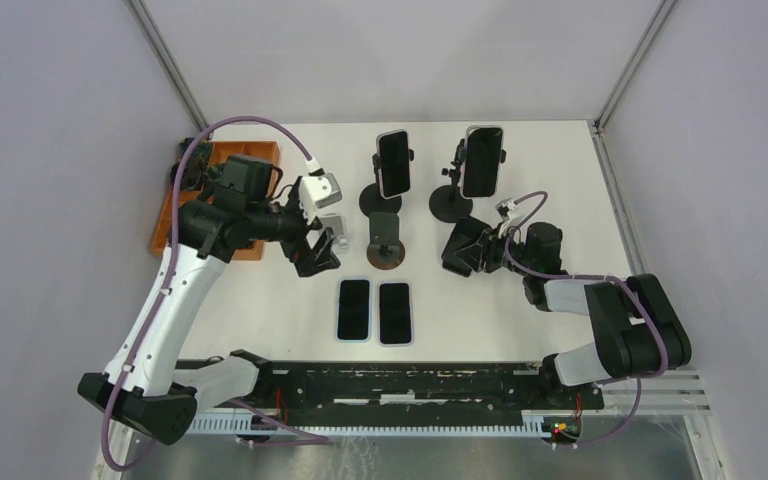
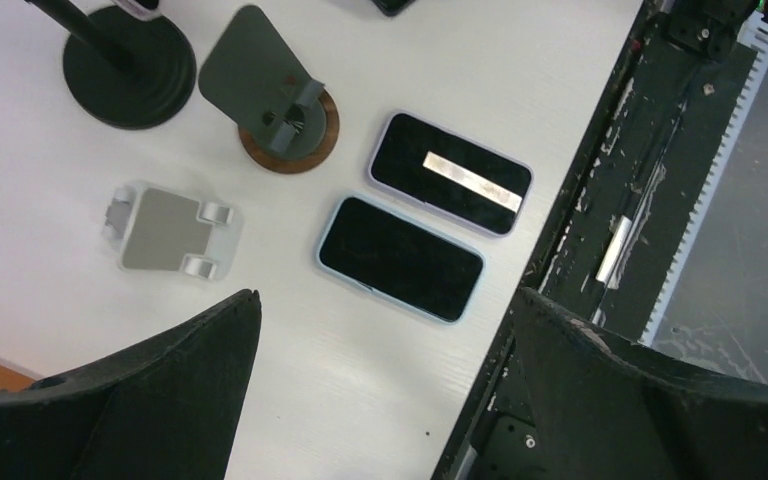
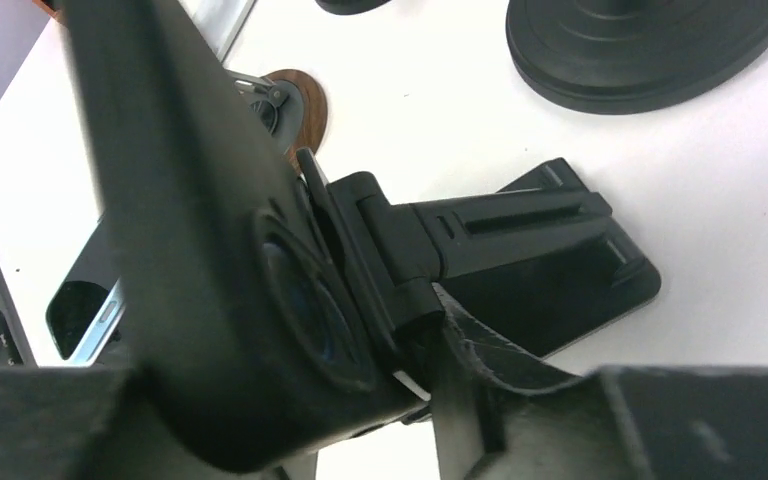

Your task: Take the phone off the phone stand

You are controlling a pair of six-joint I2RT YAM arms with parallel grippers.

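Observation:
Two phones stand upright in black round-based stands at the back: one (image 1: 393,163) in the middle, one (image 1: 483,160) to its right. Two more phones lie flat near the front, one in a light blue case (image 1: 354,309) (image 2: 400,258) and one in a purple case (image 1: 395,312) (image 2: 450,172). My left gripper (image 1: 315,258) (image 2: 385,300) is open and empty, above the table left of the flat phones. My right gripper (image 1: 478,250) (image 3: 400,340) is closing on the upright plate of a black folding stand (image 3: 520,260) that holds no phone.
An empty stand with a brown round base (image 1: 385,242) (image 2: 285,120) sits mid-table, and a small silver stand (image 1: 332,228) (image 2: 165,230) lies next to my left gripper. An orange tray (image 1: 175,215) is at the left edge. The black rail (image 1: 410,385) runs along the front.

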